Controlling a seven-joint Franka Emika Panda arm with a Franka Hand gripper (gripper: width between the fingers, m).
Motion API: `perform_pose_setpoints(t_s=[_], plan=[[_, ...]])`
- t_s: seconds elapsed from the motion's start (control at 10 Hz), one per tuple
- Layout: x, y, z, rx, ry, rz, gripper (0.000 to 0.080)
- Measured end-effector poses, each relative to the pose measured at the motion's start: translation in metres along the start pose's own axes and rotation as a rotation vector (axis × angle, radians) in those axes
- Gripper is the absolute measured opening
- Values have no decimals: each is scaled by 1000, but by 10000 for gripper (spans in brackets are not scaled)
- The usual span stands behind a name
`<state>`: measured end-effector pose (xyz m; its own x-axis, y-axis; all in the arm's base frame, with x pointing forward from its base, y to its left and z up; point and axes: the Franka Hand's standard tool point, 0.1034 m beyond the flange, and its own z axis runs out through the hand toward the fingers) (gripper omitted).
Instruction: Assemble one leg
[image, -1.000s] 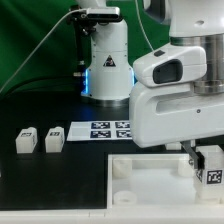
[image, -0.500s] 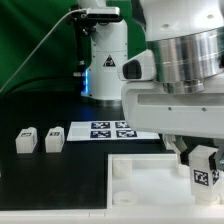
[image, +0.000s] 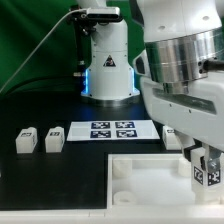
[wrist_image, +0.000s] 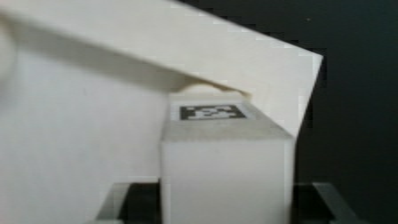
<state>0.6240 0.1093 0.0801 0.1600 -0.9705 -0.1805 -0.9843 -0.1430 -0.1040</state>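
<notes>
My gripper (image: 207, 168) is shut on a leg (image: 206, 174), a small white block with a black-and-white tag facing the camera. It holds the leg upright over the right near part of the large white tray-like piece (image: 140, 175). In the wrist view the leg (wrist_image: 226, 160) stands between the dark fingers (wrist_image: 135, 205), its tagged end next to a corner of the tray-like piece (wrist_image: 107, 90). Two more legs (image: 26, 141) (image: 54, 139) lie on the table at the exterior view's left.
The marker board (image: 112, 129) lies on the black table behind the tray-like piece. The robot's base (image: 107, 60) stands at the back. A small white piece (image: 172, 136) shows just behind my gripper. A green curtain closes the back.
The arm has swung and turned above the tray-like piece. The held leg moved a little left. The grip has not changed.
</notes>
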Motion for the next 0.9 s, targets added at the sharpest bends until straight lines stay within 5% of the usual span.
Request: perform_pose_setpoints(t_s=[0.4,0.6,0.9], plan=[[-3,0,1,17,-9,95,298],[-3,0,3,11,-8,-127,609],[-7,-2,3,18,1,-497,640]])
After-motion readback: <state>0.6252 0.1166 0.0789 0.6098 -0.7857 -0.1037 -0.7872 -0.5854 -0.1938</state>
